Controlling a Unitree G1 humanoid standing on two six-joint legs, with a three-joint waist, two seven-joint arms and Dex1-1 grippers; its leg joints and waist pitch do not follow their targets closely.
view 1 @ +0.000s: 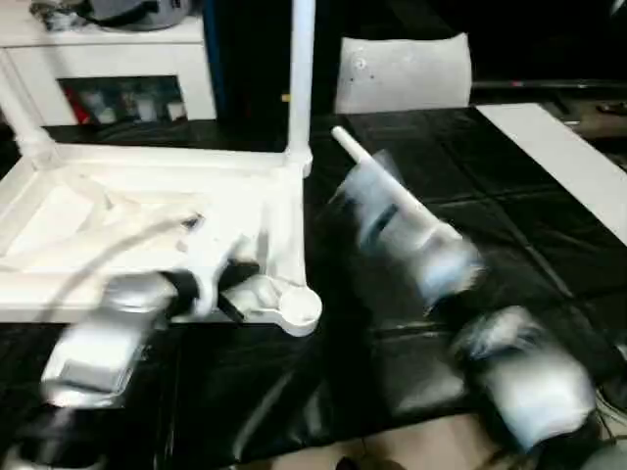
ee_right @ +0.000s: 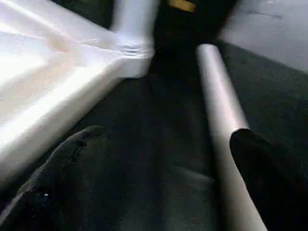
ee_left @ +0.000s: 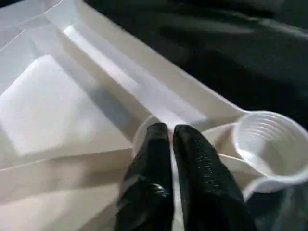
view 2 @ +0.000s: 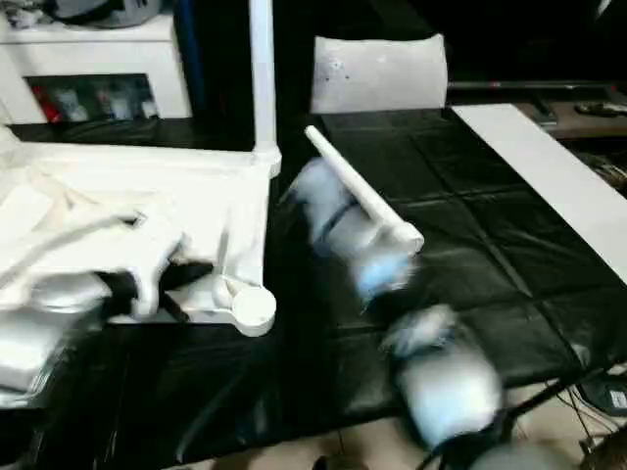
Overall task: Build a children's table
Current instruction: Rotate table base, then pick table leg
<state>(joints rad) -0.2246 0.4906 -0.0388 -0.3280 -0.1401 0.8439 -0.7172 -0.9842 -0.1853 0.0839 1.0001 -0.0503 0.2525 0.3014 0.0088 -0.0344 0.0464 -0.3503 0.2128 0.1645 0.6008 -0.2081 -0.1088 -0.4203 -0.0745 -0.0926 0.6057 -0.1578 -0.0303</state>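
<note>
The left gripper [ee_left: 171, 130], jaws nearly together, is above the tabletop [ee_left: 62, 106]; the right gripper [ee_right: 163, 139], jaws wide, has a loose leg [ee_right: 219, 96] beside one finger.

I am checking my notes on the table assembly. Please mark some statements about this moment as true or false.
1. The table top lies with its ribbed underside up. True.
2. All four legs stand in their sockets. False: the near corner socket is empty.
3. A loose leg lies on the black work surface. True.
4. The right hand is shut on that leg. False: it is open, the leg beside one finger.
5. The left hand is over the table top, near the empty socket. True.
</note>
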